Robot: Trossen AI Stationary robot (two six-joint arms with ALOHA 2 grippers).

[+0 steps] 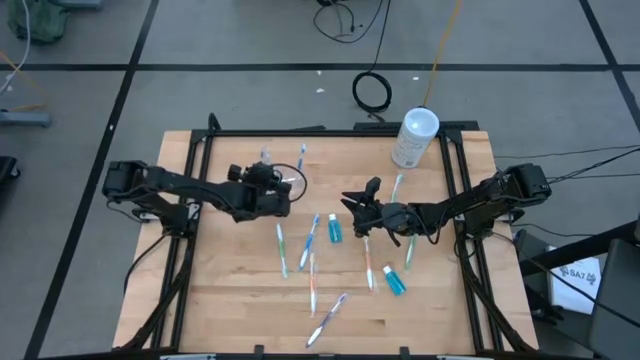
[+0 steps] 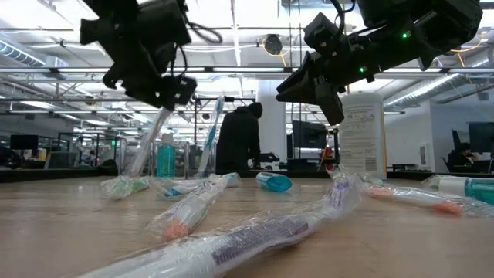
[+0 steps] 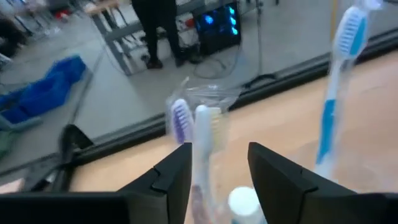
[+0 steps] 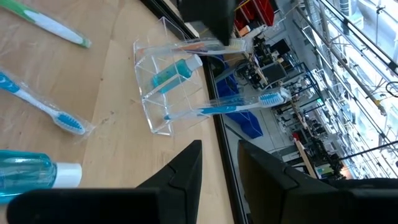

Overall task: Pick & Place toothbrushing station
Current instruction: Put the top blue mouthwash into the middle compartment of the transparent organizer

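Note:
The toothbrushing station [image 4: 168, 93] is a see-through plastic holder standing on the table's far left part [image 1: 287, 177]. In it stand a teal bottle, a blue toothbrush [image 3: 339, 93], a purple-bristled brush [image 3: 180, 115] and a white toothbrush [image 3: 202, 134]. My left gripper [image 3: 219, 152] is open right over the station [image 1: 280, 188], with the white toothbrush's upper handle between its fingers. My right gripper [image 4: 219, 162] hovers open and empty at mid-table [image 1: 355, 205], pointing toward the station. My left gripper has its fingers on either side of the white toothbrush's handle just below the head [image 3: 201, 155]. The handle stands close against one finger [image 3: 177, 168]; whether it touches, I cannot tell. The brush stands upright in the station.
Several wrapped toothbrushes [image 1: 312, 275] and two blue bottles [image 1: 333, 228] [image 1: 395, 282] lie across the table's middle and near part. A white canister [image 1: 415, 135] stands at the far right. Black frame rails [image 1: 455, 200] border the table. A person [image 2: 239, 139] stands in the room beyond.

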